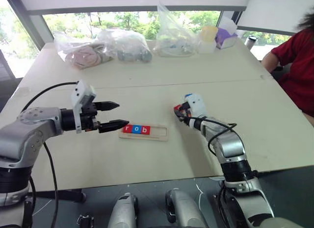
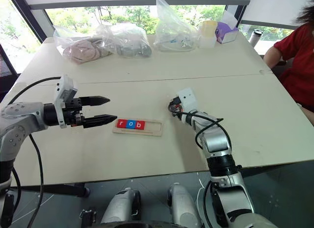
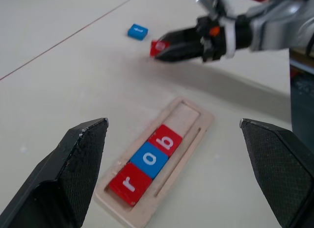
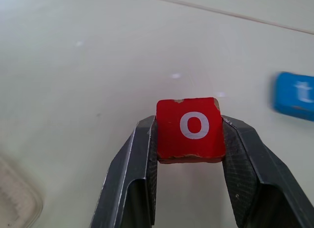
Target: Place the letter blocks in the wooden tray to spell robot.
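Head views: long shallow light-wood tray (image 1: 143, 131) lies on the pale table (image 1: 147, 86), holding red r tile (image 1: 127, 129), blue o tile (image 1: 136, 129) and red b tile (image 1: 144, 130) at its left end, right part empty; left gripper (image 1: 114, 115) hovers just left of it, fingers apart. Left wrist view: right gripper (image 3: 162, 49) grips a red tile beyond the tray, blue t tile (image 3: 138, 31) nearby on the table. Right wrist view: fingers clamped on the red o tile (image 4: 190, 129), raised above the table.
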Available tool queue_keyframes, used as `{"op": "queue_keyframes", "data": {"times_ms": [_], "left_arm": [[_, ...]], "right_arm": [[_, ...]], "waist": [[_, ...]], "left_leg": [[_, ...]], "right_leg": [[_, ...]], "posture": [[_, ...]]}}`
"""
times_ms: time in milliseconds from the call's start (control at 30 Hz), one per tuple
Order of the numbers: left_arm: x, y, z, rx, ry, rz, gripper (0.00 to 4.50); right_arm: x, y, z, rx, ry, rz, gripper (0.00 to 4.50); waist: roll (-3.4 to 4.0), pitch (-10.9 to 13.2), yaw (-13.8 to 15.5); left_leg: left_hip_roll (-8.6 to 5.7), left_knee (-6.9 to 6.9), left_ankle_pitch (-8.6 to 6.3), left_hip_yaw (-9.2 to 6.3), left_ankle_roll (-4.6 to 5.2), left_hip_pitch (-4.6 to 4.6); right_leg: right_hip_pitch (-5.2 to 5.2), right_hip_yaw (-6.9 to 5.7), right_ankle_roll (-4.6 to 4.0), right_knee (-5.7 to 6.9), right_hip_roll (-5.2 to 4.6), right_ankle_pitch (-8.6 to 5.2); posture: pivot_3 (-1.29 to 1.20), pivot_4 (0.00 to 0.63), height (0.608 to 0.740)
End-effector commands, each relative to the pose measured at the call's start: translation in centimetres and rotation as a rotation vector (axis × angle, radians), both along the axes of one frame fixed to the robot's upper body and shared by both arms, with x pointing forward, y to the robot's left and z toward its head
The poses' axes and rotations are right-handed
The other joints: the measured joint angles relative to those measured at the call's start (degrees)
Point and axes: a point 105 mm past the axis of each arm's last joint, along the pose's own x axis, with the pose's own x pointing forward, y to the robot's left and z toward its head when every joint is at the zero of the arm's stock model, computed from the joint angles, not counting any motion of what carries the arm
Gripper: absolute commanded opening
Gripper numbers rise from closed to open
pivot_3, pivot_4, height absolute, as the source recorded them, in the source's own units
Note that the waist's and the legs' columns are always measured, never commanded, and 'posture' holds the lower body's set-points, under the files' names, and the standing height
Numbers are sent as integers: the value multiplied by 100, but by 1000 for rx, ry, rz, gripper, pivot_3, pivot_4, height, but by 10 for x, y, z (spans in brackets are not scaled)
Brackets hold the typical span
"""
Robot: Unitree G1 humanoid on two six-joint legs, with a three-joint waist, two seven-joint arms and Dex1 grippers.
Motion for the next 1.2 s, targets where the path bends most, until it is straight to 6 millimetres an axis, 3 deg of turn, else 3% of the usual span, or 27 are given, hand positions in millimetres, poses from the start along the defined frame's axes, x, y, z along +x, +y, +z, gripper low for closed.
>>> {"op": "queue_keyframes", "data": {"times_ms": [33,133,400,600,633,800,967,1100,1200], "left_arm": [[-1,-8,3,17,-34,-47,4500],[2,-11,3,13,-33,-69,4500],[11,-14,2,37,-24,-117,4500],[15,-10,3,59,-26,-119,4500],[16,-8,3,67,-28,-117,4500],[19,-2,5,81,-38,-107,4500],[9,-7,5,104,-29,-181,4500],[-9,-19,4,143,-17,-313,4500],[-16,-26,6,157,-32,-355,4500]], "right_arm": [[-40,-1,4,69,67,-132,1192],[-59,0,-4,92,149,-212,1192],[-67,0,-24,93,248,-245,1192],[-69,7,-30,89,280,-196,4208],[-68,6,-28,78,273,-188,4426],[-64,-7,7,-23,134,-52,4426],[-69,-12,40,-128,-9,394,4426],[-85,-33,24,-251,37,757,4426],[-72,-50,9,-308,87,845,4426]], "waist": [[-2,-1,26],[-1,-1,2],[0,-1,-23],[0,-1,-31],[0,-1,-31],[0,-1,-22],[2,3,-10],[-4,4,10],[-5,5,-26]], "left_leg": [[0,-1,0,-2,0,-2],[1,-1,0,-4,0,-2],[-2,9,3,-4,-5,3],[-7,-9,2,-2,-3,-6],[-7,-8,2,-2,-3,-7],[-6,0,2,-2,-3,-6],[-14,-3,2,1,-3,-7],[-23,-8,-3,-3,5,-8],[-22,-1,-4,0,7,-4]], "right_leg": [[0,-3,2,0,-1,-1],[-2,-6,-2,0,-2,-3],[3,-2,-12,-10,-10,4],[-2,-4,-4,-22,-1,-1],[-2,-4,-4,-22,0,-1],[0,-3,-5,-22,-7,-1],[6,-6,-4,-34,-7,-1],[13,-9,23,-42,-8,-19],[15,-6,25,-39,-4,-19]], "posture": [[0,150,740],[0,150,740],[0,150,740],[0,150,740],[0,150,740],[0,150,740],[0,150,740],[0,150,740],[0,150,740]]}}
